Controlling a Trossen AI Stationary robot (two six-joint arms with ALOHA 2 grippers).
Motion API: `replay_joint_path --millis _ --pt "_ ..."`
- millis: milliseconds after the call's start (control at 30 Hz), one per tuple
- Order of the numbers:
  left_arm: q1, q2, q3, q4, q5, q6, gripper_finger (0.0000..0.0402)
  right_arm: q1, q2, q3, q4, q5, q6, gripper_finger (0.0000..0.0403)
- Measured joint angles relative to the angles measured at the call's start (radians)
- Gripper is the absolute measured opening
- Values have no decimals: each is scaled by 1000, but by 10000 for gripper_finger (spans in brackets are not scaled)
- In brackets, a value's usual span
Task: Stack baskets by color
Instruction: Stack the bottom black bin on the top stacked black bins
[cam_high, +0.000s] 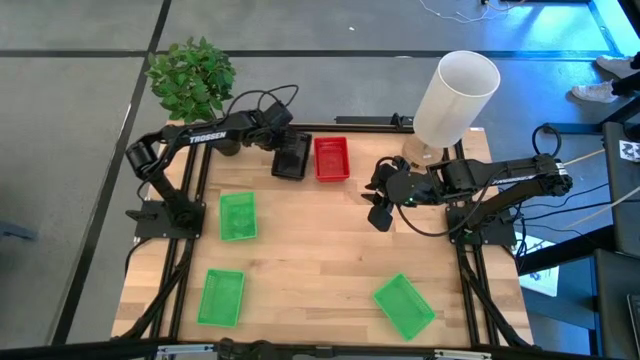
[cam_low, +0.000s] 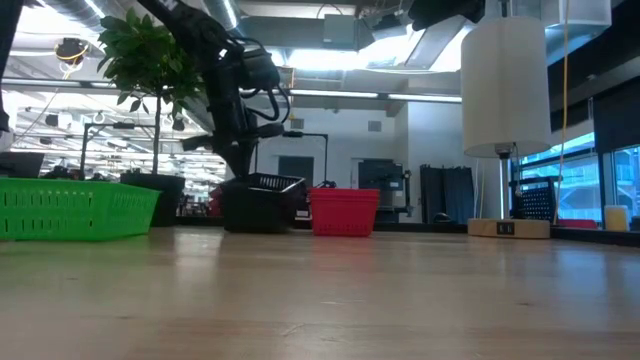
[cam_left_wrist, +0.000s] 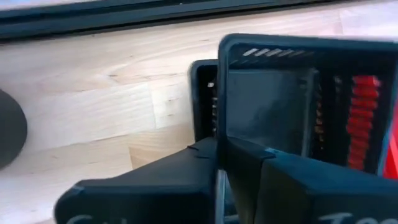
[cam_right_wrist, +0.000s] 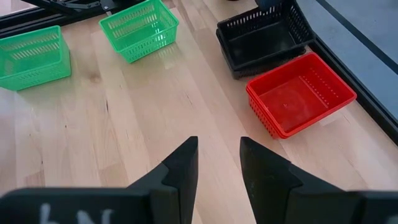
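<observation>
Left gripper (cam_high: 283, 140) clamped on upper black basket's (cam_high: 291, 155) wall, nesting it into the lower; release comes next; right gripper (cam_high: 380, 205) waits open.

Bright even light; soft shadows; left wrist view blurred close-up.

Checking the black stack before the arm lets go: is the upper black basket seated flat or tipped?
Tipped. In the low view the upper black basket sits askew above the lower one, left gripper shut on its wall.
</observation>
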Motion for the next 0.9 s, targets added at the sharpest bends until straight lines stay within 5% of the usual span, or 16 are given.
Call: replay_joint_path --millis 567,900 --pt "15 -3 0 -8 84 104 55 0 0 0 0 0 -6 118" --pt "31 -55 5 14 8 107 64 0 0 0 0 1 -61 118"
